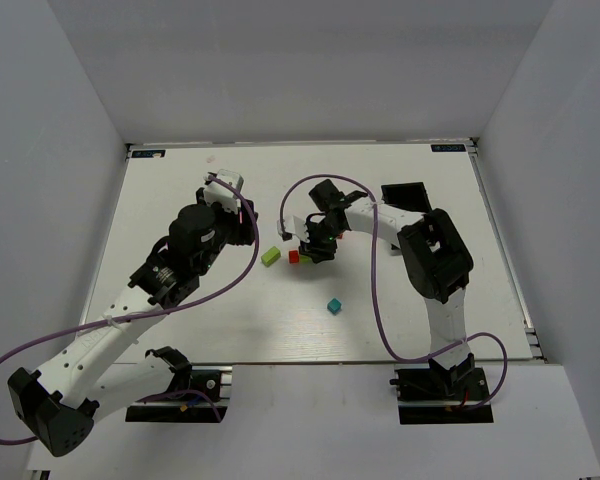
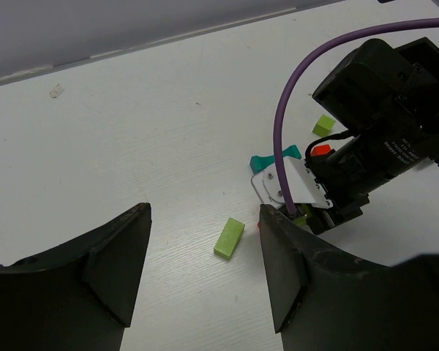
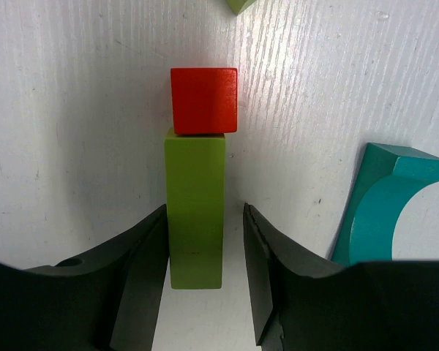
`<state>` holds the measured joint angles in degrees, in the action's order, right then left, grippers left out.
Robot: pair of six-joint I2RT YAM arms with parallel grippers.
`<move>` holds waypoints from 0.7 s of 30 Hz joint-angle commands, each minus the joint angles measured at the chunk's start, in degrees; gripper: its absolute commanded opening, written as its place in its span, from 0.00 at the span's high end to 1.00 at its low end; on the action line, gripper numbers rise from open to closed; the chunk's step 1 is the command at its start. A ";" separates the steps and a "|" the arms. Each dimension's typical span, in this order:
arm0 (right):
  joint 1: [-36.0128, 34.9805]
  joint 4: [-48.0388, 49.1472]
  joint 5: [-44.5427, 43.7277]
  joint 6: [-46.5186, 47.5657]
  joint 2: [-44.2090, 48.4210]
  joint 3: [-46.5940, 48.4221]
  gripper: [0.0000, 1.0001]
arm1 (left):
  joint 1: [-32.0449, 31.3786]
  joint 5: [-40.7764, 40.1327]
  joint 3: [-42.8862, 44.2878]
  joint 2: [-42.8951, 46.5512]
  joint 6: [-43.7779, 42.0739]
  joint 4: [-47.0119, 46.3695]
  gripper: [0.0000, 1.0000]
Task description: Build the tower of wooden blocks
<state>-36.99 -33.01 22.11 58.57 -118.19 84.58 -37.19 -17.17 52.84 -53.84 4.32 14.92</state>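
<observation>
Between the right jaws, open with a sliver of bench showing on their 3 o'clock side, the long lime block lies flat, its long axis pointing to 12 o'clock where the red cube touches its end; the left jaws hang open, empty, farther off.

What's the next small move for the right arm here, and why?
Probably close the right gripper on the long lime green block. Its jaws stand on either side of that block, a slim gap showing on one side, so nothing is gripped yet. The red cube touches the block's far end, so a gentle squeeze seems wise.
</observation>
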 commanded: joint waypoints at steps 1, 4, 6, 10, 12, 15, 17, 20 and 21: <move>-0.27 0.40 0.13 0.50 1.56 -0.82 0.51 | 0.36 0.03 -0.63 0.58 -0.19 -0.68 0.29; -0.10 0.67 -0.13 0.41 1.56 -0.82 0.53 | 0.36 0.03 -0.63 0.58 -0.19 -0.68 0.29; -0.10 0.67 -0.22 0.23 1.38 -0.82 0.53 | 0.36 0.03 -0.63 0.58 -0.19 -0.68 0.29; -0.18 1.02 -0.14 0.06 1.38 -0.90 0.53 | 0.36 0.03 -0.63 0.58 -0.19 -0.68 0.29; -0.19 1.28 -0.05 -0.03 1.30 -0.90 0.53 | 0.36 0.03 -0.63 0.58 -0.19 -0.68 0.29; -0.18 1.11 -0.05 -0.29 1.30 -0.90 0.54 | 0.36 0.03 -0.63 0.58 -0.19 -0.68 0.29; -0.10 1.29 0.04 -0.38 1.30 -0.82 0.54 | 0.36 0.03 -0.63 0.58 -0.19 -0.68 0.29; -0.18 1.29 -0.14 -0.65 1.03 -0.81 0.54 | 0.36 0.03 -0.63 0.58 -0.19 -0.68 0.29; -0.27 1.46 -0.14 -0.65 1.03 -0.73 0.54 | 0.36 0.03 -0.63 0.58 -0.19 -0.68 0.29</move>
<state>-36.99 -32.42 22.15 58.30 -118.19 84.53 -37.19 -17.17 52.84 -53.84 4.32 14.92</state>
